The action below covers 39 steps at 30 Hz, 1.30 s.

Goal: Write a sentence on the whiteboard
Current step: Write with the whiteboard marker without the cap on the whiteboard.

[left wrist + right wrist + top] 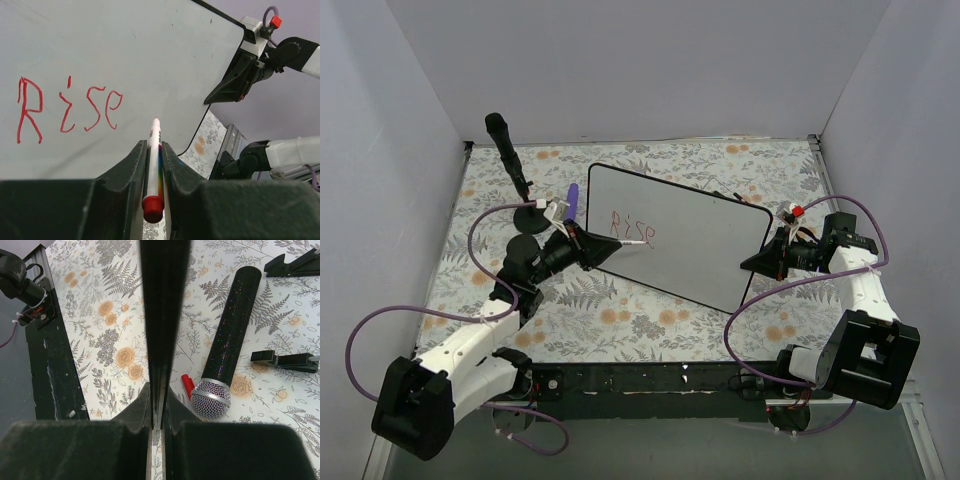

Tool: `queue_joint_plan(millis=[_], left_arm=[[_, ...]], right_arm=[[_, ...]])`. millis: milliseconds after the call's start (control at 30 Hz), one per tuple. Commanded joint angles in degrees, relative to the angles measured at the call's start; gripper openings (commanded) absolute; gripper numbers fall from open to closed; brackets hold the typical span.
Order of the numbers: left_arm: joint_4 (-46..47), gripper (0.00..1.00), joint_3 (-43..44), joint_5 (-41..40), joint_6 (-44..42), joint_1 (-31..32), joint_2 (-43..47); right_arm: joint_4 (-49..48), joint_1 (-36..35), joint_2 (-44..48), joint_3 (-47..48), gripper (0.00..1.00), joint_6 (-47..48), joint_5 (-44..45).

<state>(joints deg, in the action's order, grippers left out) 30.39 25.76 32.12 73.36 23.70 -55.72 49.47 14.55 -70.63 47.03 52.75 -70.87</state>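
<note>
With the whiteboard (695, 245) held over the counter (620, 312) and its sentence (69, 106) reading only "Rise", the right tool (157, 392) pinching its edge should hold rigid while the left tool (154, 148), clamped on the marker (155, 131), presses lightly.

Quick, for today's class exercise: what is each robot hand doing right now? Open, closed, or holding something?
Left hand: closed, holding the red-capped marker.
Right hand: closed, clamped on the edge of the whiteboard.
</note>
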Motion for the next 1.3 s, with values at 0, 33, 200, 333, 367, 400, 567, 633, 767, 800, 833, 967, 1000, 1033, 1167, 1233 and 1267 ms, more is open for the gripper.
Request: queue_joint_plan(millis=[0, 33, 200, 333, 367, 400, 567, 633, 767, 800, 833, 967, 1000, 1033, 1167, 1233, 1267], left_arm=[[0.11, 0.0, -2.2, -1.09, 0.9, -0.32, 2.81], [0.28, 0.0, -2.55, -1.27, 1.08, -0.24, 3.08], [0.54, 0.0, -3.52, -1.44, 1.34, -0.15, 3.43], [1.86, 0.0, -4.31, -2.32, 0.82, 0.81, 2.03], [2.3, 0.0, -4.49, -2.76, 0.64, 1.08, 1.59], [2.91, 0.0, -4.58, -3.02, 0.64, 1.6, 1.06], [6.08, 0.0, -4.14, -4.08, 0.38, 2.84, -3.24], [7.05, 0.0, -3.53, -4.7, 0.29, 3.1, -5.17], [7.84, 0.0, -2.12, -5.31, 0.2, 3.45, -8.07], [8.36, 0.0, -1.77, -5.31, 0.2, 3.54, -8.61], [8.54, 0.0, -1.59, -5.4, 0.29, 3.63, -9.05], [9.86, 0.0, -0.54, -5.14, 0.64, 4.24, -11.42], [10.38, 0.0, -0.53, -5.05, 0.64, 4.42, -12.29], [10.56, 0.0, -0.27, -4.96, 0.73, 4.6, -12.56], [11.71, 0.0, 0.26, -4.87, 1.08, 5.39, -14.15], [12.15, 0.0, 0.52, -5.05, 1.17, 5.47, -14.85], [12.32, 0.0, 0.61, -5.22, 1.17, 5.65, -15.11]], right_arm=[[-0.87, -0.66, 0.49, 1.14, 0.01, 2.18, 1.79], [-0.87, -0.66, 0.49, 1.14, 0.01, 2.18, 1.7], [-0.87, -0.66, 0.32, 1.14, 0.01, 2.09, 1.79], [-0.96, -0.66, 0.41, 1.05, 0.01, 2.09, 1.88], [-0.96, -0.66, 0.41, 1.05, 0.01, 2.09, 1.88], [-1.04, -0.66, 0.32, 0.96, 0.01, 2.09, 1.88], [-1.05, -0.66, 0.32, 1.05, 0.01, 2.0, 1.88], [-1.05, -0.75, 0.32, 1.05, 0.01, 2.0, 1.88], [-0.96, -0.75, 0.41, 1.05, 0.01, 2.0, 1.79], [-0.96, -0.75, 0.41, 1.14, 0.01, 2.0, 1.79], [-1.04, -0.75, 0.41, 1.14, 0.01, 2.0, 1.79], [-0.96, -0.83, 0.32, 1.14, 0.01, 2.0, 1.79], [-0.96, -0.75, 0.23, 1.14, 0.01, 2.0, 1.79], [-1.04, -0.83, 0.32, 1.14, 0.01, 2.0, 1.79], [-0.96, -0.83, 0.23, 1.14, 0.01, 2.0, 1.88], [-0.96, -0.83, 0.23, 1.05, 0.01, 2.0, 1.88], [-0.96, -0.83, 0.14, 1.05, 0.01, 2.0, 1.96]])
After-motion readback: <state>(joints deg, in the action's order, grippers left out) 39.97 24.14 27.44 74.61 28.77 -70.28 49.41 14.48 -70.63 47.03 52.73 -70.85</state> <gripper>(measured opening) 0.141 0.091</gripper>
